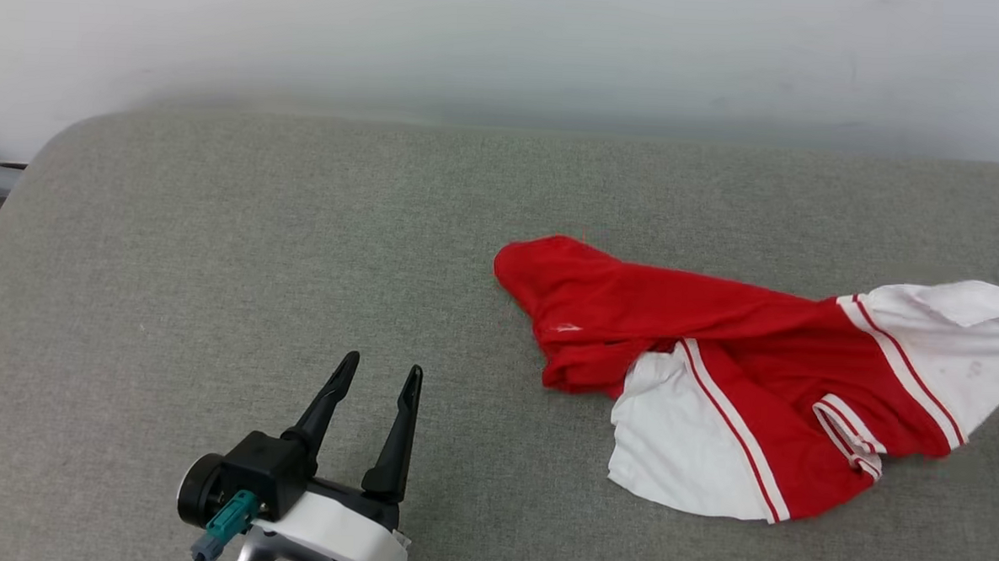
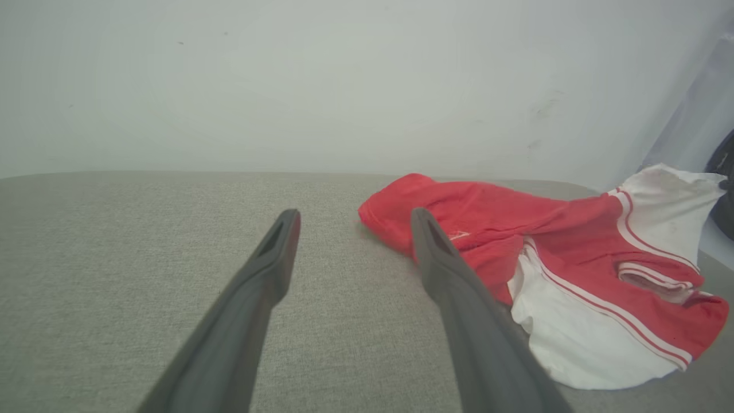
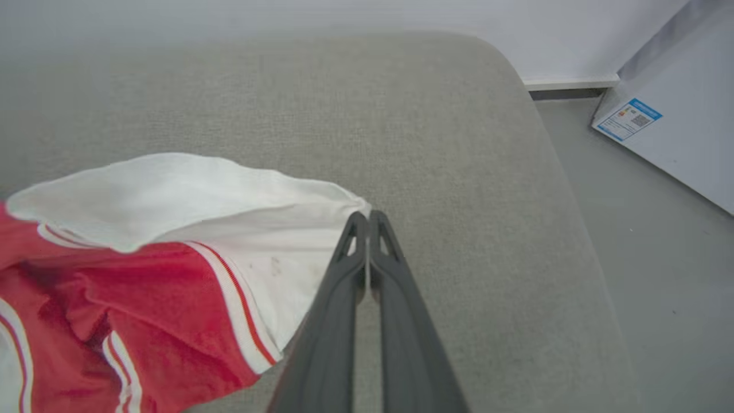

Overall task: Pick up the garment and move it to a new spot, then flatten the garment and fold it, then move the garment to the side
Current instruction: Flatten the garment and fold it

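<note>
Garment [image 1: 717, 324] [image 2: 516, 223] [image 3: 143, 287], a crumpled red jersey shirt with white short sleeves and red-and-white striped trim, is seen lying on the right part of a grey woven-fabric padded surface [image 1: 214, 260] [image 2: 114, 258] [image 3: 401, 115] with rounded corners. Its red body is bunched into folds towards the middle of the surface. One white sleeve is spread flat on the near side. The other white sleeve is drawn out to the right, and its edge is raised off the fabric. No letters or number can be made out among the folds.

The right end effector [image 3: 367, 215] is seen in the right wrist view with its two long dark fingers pressed together. The tip of the white sleeve is gathered to a point exactly at the fingertips, so the sleeve edge is judged to be pinched there.

The left end effector [image 1: 383, 365] [image 2: 354, 215] is held over the near left part of the padded surface. Its fingers are spread wide with nothing between them and are pointed towards the far side. It is kept apart from the garment, to the left of the red bunched end.

A plain white wall [image 1: 510, 45] is seen behind the far edge of the surface. To the right of the surface, a grey floor [image 3: 659, 275] and a pale panel bearing a blue-bordered label [image 3: 628, 117] are shown.
</note>
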Robot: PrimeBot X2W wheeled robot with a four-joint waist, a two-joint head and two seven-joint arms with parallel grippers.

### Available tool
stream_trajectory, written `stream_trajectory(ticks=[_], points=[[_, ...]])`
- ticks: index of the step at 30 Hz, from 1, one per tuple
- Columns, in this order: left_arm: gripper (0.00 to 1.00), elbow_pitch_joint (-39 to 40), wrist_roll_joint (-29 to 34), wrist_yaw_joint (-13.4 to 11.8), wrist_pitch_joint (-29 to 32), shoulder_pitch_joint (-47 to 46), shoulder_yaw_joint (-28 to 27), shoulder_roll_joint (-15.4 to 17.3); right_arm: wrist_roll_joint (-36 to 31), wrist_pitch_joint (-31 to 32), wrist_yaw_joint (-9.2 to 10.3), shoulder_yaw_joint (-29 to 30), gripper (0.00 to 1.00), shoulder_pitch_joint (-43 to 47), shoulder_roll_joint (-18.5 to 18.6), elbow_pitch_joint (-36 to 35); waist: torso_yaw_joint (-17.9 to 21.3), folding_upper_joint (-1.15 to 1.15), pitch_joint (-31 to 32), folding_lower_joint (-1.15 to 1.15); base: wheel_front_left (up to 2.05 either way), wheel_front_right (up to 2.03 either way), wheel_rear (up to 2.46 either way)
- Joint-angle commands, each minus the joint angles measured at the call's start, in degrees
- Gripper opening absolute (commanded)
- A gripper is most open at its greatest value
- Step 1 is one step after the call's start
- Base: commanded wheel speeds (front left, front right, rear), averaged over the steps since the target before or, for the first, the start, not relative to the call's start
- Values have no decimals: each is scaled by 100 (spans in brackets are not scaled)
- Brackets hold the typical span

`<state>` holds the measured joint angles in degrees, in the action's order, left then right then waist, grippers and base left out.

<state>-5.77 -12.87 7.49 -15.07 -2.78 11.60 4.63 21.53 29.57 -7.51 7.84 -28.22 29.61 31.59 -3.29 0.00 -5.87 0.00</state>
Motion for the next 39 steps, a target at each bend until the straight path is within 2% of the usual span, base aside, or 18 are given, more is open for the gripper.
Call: stream_trajectory(ticks=[1,4,8,9,10,15,21,24,32,39], points=[[100,10,-7,-1,-15,-94,6,14,-104,-86,4,114,0,38,-80,136,-23,0,-75,0,0,0,0],[100,-19,-12,-1,-15,-131,31,17,-201,-234,4,414,0,-81,-313,561,-27,0,-172,0,0,0,0],[100,-75,-41,-1,-15,-209,94,55,-660,-389,5,434,0,-194,-297,1021,-53,0,-208,0,0,0,0],[100,-78,-42,-1,-15,-234,106,51,-835,-492,6,463,39,-222,-274,1140,-66,0,-211,0,0,0,0],[100,-86,-32,-1,-15,-247,123,47,-988,-621,5,465,100,-226,-245,1250,-86,0,-206,0,0,0,0],[100,-88,-31,-1,-15,-239,158,25,-1363,-1273,5,534,100,-488,-399,1507,-133,0,-148,0,0,0,0],[100,-90,-60,-1,-15,-78,93,7,-1411,-2108,5,190,100,-526,-674,1083,-80,0,91,0,0,0,0],[100,-40,-96,-1,-15,20,57,-16,-1066,-2623,5,58,100,-249,-952,567,-12,0,249,0,0,0,0],[100,94,-155,-1,-15,180,9,-48,-429,-3394,5,-490,100,734,-1290,-958,137,0,378,0,0,0,0],[100,235,-196,-1,-15,353,61,-71,-404,-3996,5,-579,100,1848,-1611,-2130,215,0,343,0,0,0,0]])
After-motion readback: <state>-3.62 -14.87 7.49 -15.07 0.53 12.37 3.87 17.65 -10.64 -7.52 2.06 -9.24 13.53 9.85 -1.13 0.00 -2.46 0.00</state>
